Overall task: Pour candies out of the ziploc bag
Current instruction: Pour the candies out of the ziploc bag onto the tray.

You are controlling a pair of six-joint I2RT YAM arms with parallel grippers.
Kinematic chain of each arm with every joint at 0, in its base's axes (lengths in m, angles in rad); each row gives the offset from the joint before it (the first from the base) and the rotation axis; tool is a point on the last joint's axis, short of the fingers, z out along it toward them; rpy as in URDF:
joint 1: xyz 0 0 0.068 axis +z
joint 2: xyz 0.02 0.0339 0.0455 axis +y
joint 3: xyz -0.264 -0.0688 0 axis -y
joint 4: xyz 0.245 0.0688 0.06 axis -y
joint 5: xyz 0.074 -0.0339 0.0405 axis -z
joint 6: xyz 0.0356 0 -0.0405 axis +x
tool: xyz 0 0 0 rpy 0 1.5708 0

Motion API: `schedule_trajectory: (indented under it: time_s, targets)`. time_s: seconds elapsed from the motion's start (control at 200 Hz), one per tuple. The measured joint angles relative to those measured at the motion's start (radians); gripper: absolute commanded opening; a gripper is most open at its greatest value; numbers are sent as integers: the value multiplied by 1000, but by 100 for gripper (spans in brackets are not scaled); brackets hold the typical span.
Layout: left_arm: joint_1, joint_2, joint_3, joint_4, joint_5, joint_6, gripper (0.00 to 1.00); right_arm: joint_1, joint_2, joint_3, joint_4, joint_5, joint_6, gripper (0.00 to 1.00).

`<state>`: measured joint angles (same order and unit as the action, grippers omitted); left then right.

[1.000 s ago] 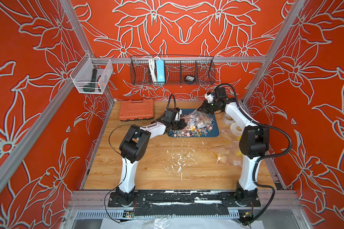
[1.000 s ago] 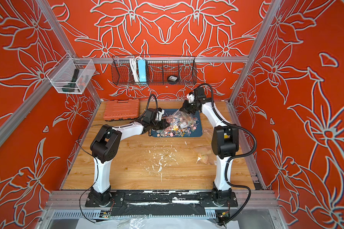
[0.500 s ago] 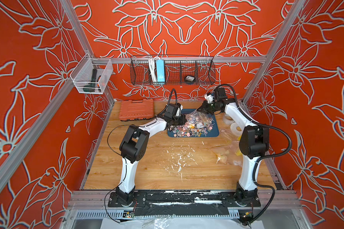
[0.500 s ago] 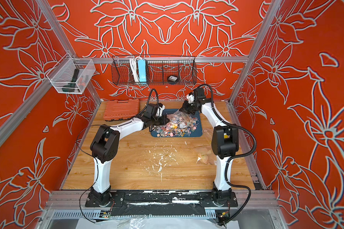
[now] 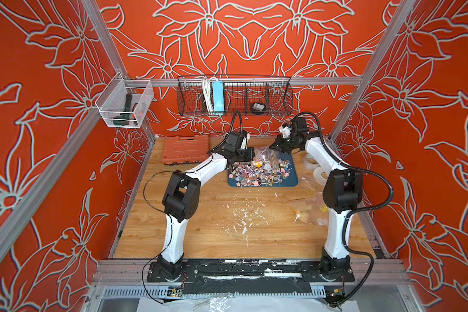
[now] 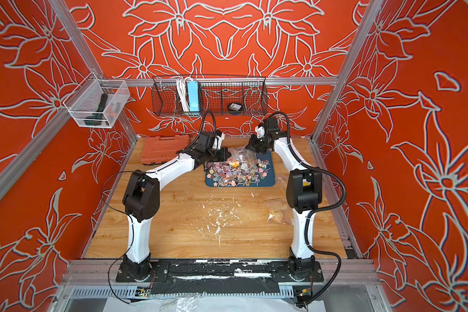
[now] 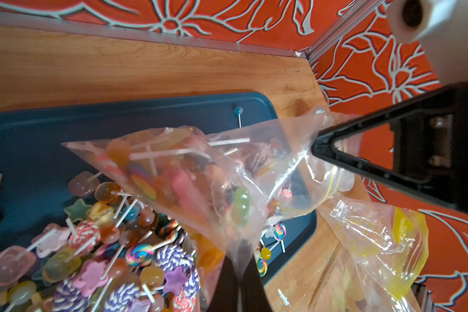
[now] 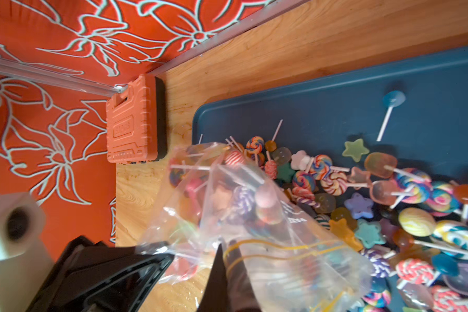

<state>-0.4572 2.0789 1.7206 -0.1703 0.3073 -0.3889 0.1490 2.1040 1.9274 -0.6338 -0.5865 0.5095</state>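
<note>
Over the far half of the blue tray (image 5: pixel 291 181), you hold the ziploc bag (image 7: pixel 227 167) lifted between both arms. The left gripper (image 7: pixel 238 272) is clamped tight on a fold of the bag's film. The right gripper (image 8: pixel 227 270) is pinched on the plastic beside the yellow zip line (the mouth end, as far as I can judge). Neither grips a candy directly.

Most of the candies (image 5: pixel 257 173) lie heaped on the tray beneath the bag. A fair number sit inside the bag, bunched away from the zip edge.

Finding: the pour is under way and well advanced, but not complete.

The next move calls for you to raise the left-held end above the mouth and keep the mouth low and over the tray, so the rest slide out. The mouth hangs close to the tray's corner, beside a second crumpled bag (image 7: pixel 376 235) on the wood, so stray candies could land off the tray.
</note>
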Motion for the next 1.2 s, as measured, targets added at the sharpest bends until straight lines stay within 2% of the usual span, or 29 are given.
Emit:
schedule_trajectory:
  time_s: [0.305,0.716,1.201]
  targets:
    - [0,21,97,-62,2,17,0,-28,12,0,-12,15,-1,0]
    - [0,49,153,-83,19,30,0,-59,16,0,-12,22,0,0]
    - [-9,92,243,-115,29,43,0,-94,125,91,-11,-5,9,0]
